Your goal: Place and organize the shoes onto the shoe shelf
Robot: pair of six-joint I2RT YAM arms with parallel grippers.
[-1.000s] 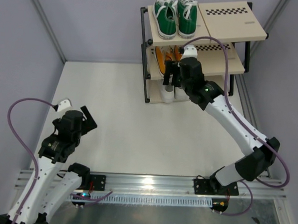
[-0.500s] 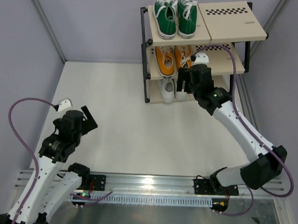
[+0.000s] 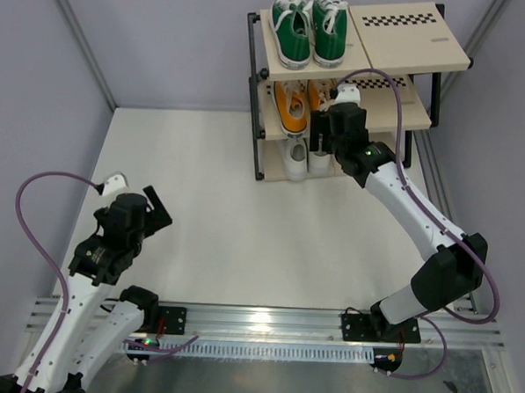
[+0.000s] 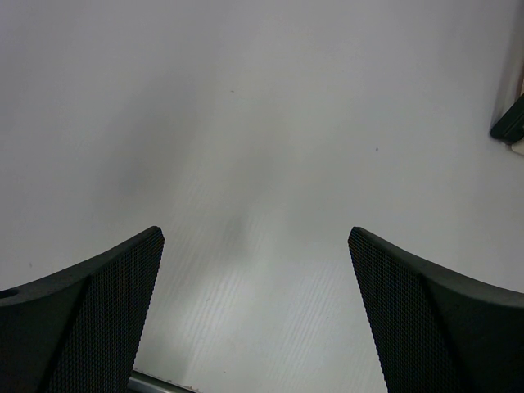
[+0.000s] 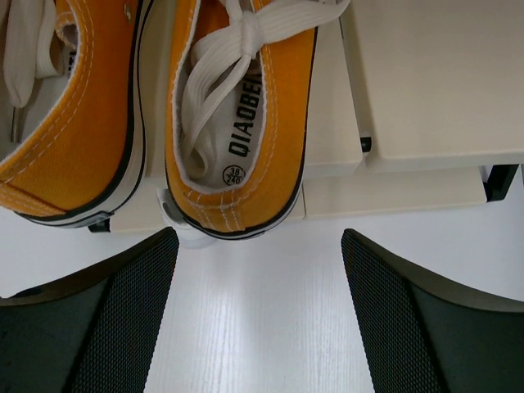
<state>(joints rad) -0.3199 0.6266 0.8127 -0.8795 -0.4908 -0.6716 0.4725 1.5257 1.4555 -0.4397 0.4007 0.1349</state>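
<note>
Right claw (image 5: pixel 258 246), spread and empty, should nudge the upper-centre orange sneaker (image 5: pixel 246 123) squarely inward by its overhanging heel. Left claw (image 4: pixel 254 237) hangs spread above the table (image 4: pixel 246 98).

**Non-task surroundings.** White table top (image 3: pixel 235 221), matte; its fine ribbed grain shows in the left wrist view. Pale grey walls (image 3: pixel 165 42) stand at the back and on both sides. A slanting metal post (image 3: pixel 79 42) runs along the left wall. A silver rail (image 3: pixel 265 318) crosses the near edge of the table. Just below it lies a white slotted strip (image 3: pixel 281 349), then a grey glossy panel (image 3: pixel 323 389).
</note>
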